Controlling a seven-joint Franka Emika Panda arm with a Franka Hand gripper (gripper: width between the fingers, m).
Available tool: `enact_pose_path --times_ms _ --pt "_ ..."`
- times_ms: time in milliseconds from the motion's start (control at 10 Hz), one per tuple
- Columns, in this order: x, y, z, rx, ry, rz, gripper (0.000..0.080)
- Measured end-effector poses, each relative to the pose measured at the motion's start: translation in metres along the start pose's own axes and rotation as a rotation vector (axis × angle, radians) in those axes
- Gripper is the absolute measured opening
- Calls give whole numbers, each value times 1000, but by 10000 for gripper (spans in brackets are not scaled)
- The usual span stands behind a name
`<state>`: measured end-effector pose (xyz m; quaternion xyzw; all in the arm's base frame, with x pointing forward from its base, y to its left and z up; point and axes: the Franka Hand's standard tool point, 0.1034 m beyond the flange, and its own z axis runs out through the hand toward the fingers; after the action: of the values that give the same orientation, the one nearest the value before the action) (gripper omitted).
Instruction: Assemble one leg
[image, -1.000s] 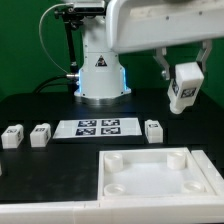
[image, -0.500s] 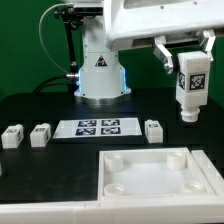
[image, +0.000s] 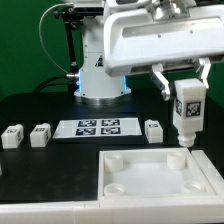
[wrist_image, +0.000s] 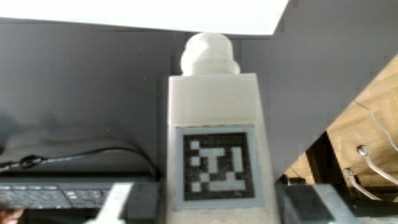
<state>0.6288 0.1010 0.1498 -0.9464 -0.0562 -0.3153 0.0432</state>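
Note:
My gripper (image: 185, 84) is shut on a white leg (image: 187, 110) with a black-and-white tag. It holds the leg upright, peg end down, in the air above the far right corner of the large white tray (image: 150, 171). In the wrist view the leg (wrist_image: 215, 140) fills the middle, tag facing the camera, rounded peg pointing away, with a finger on each side of it at the frame's edge (wrist_image: 217, 205). Three more legs lie on the black table: two at the exterior view's left (image: 12, 136) (image: 40, 134) and one right of the marker board (image: 153, 130).
The marker board (image: 98, 127) lies flat in the middle of the table. The robot base (image: 100, 70) stands behind it. The tray has round corner sockets (image: 118, 158) and takes up the front right.
The gripper has come down with the leg, which has turned from tilted to upright, and now hangs closer to the tray's far right corner.

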Motion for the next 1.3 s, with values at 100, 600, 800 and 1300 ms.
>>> enact_pose_path --times_ms 100,600,800,1300 --pt "-6 -2 12 2 13 3 292" --pt "-23 -7 36 6 4 9 294" --pt "-29 -7 41 6 -7 9 294" --pt "-44 -6 51 5 -32 10 294"
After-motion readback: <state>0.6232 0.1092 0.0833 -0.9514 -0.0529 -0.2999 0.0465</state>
